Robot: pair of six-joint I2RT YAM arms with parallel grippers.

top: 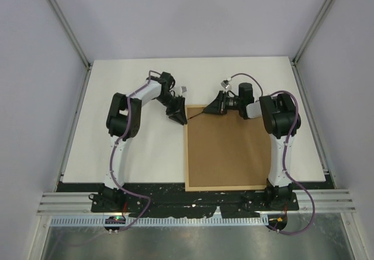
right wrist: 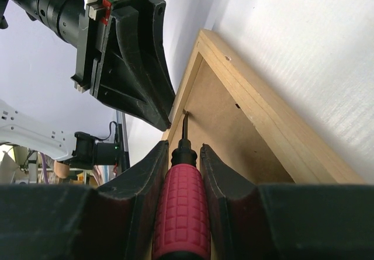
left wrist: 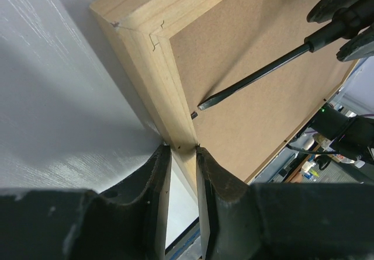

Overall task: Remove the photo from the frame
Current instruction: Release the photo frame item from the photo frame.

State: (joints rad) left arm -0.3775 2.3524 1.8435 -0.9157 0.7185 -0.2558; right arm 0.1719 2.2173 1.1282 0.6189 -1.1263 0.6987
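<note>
The frame (top: 228, 187) lies back up on the table, its brown fibreboard back (top: 228, 149) showing. The photo is hidden beneath that back. My left gripper (top: 177, 115) stands at the frame's far left corner. Its jaws (left wrist: 182, 150) straddle the light-wood left rail (left wrist: 158, 79), one fingertip on each side of it. My right gripper (right wrist: 184, 146) is shut on a screwdriver with a red handle (right wrist: 182, 213). Its black shaft (left wrist: 257, 76) points left, with the tip at a small metal tab (left wrist: 193, 115) on the inner edge of that rail.
The white table (top: 134, 149) spreads to the left of and behind the frame. The frame's near edge reaches the black strip (top: 175, 190) by the arm bases. Grey enclosure walls (top: 35, 96) stand on both sides. The two grippers are close together over the frame's far left corner.
</note>
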